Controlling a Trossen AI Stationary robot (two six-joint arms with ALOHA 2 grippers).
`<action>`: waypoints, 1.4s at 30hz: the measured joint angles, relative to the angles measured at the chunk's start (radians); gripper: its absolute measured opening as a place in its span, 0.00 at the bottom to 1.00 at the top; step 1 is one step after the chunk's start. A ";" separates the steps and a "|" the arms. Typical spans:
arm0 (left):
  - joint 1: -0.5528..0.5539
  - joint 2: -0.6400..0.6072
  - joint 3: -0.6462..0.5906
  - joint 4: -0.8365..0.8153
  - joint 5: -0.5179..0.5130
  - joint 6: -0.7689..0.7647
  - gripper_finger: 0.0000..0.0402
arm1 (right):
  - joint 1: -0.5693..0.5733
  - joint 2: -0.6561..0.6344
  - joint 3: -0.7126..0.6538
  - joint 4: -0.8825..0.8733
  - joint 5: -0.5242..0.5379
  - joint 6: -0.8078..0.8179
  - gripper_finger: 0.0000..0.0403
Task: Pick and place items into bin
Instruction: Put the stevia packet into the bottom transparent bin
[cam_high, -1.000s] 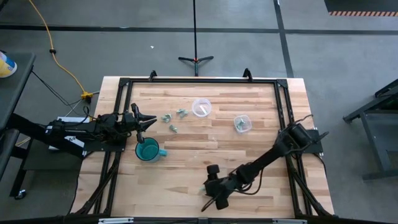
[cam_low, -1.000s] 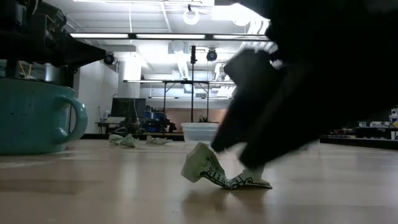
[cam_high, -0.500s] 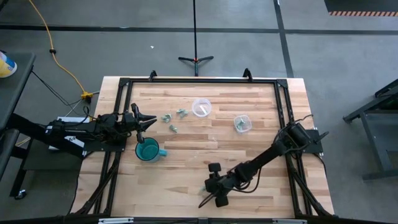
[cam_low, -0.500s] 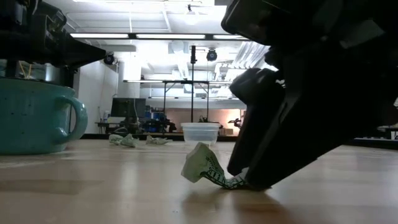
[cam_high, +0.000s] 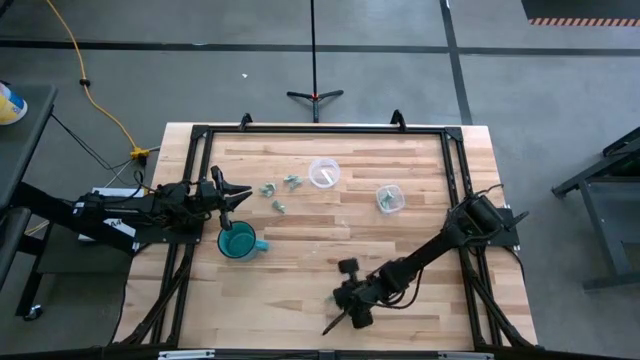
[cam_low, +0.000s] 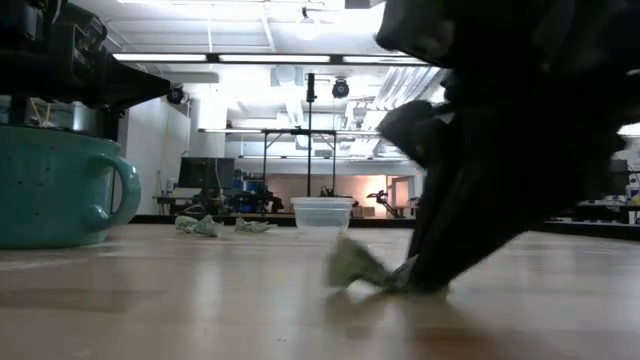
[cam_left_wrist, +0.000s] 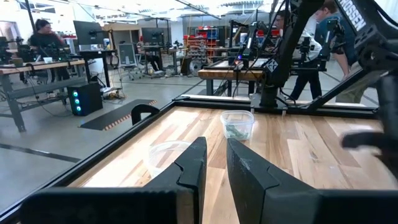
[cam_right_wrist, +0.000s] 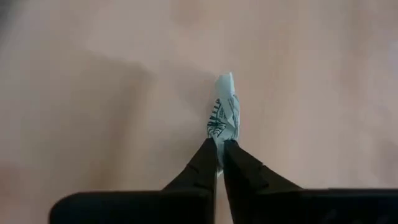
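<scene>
left gripper (cam_high: 226, 195): at the left edge of the table (cam_high: 300, 290), just above the teal mug (cam_high: 238, 242); fingers (cam_left_wrist: 189, 168) close together with only a narrow gap, nothing between them.

teal mug: upright on the wood, handle toward the table's middle; looms large at the left of the low view (cam_low: 55, 185).

loose items (cam_high: 281, 190): a small cluster of pale green-grey crumpled pieces lying on the wood between the left gripper and the clear cups; seen far off in the low view (cam_low: 215, 225).

clear cup (cam_high: 323, 172): near the far-middle of the table, just beside the cluster.

second clear cup (cam_high: 389, 197): right of the first, holding a few green pieces (cam_left_wrist: 236, 129).

held item (cam_right_wrist: 224, 115): a folded pale green piece with dark printing, at the front-middle of the table, pinched at one end; its lower edge at or just above the wood (cam_low: 358, 270).

right gripper (cam_high: 341, 320): near the front edge, tilted down steeply; fingertips (cam_right_wrist: 210, 158) closed tight on the held item.
</scene>
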 joint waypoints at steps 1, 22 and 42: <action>0.000 0.000 0.000 0.000 0.000 0.000 0.25 | -0.004 -0.016 -0.001 -0.058 0.065 -0.006 0.02; 0.000 0.000 0.000 0.000 0.000 0.000 0.25 | -0.488 -0.522 -0.004 -1.027 0.208 0.381 0.02; 0.000 0.000 0.000 0.000 0.002 0.051 0.25 | -0.781 -0.513 -0.004 -0.974 -0.174 0.110 0.02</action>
